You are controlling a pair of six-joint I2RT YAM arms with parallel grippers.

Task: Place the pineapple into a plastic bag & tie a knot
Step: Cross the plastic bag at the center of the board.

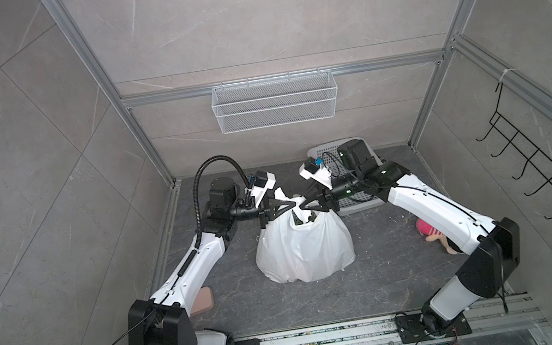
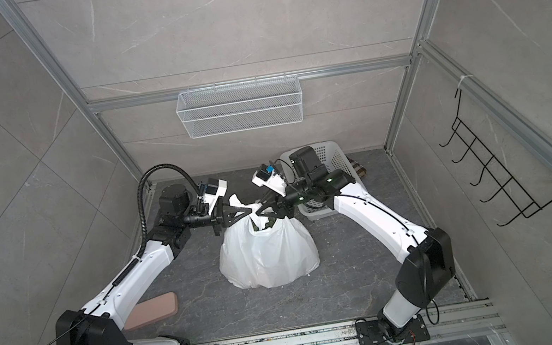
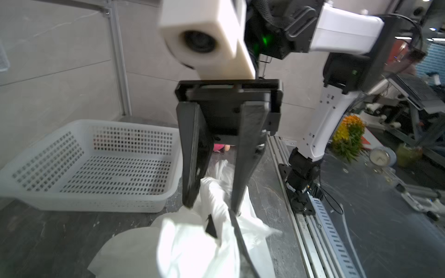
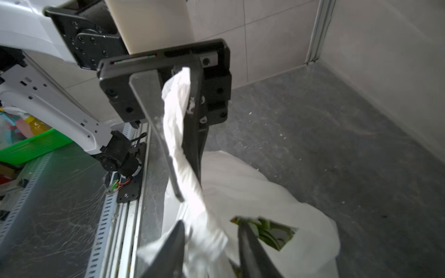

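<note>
Even light is falling from overhead in both top views, leaving only a faint shadow beside the thin crinkly white plastic bag (image 1: 304,251). In the wrist views its folds are blowing out to blank white, motion blur is smearing parts near it, and the grey slotted metal rail (image 3: 333,235) beyond it is bowing.

Pretty clearly a robotics lab test cell: aluminium frame (image 1: 166,96), stone-look wall panels (image 1: 262,16), two robot arms (image 1: 188,268) bolted to a slotted rail (image 1: 329,338) at 6 o'clock, cluttered workbenches (image 3: 414,96) outside.
</note>
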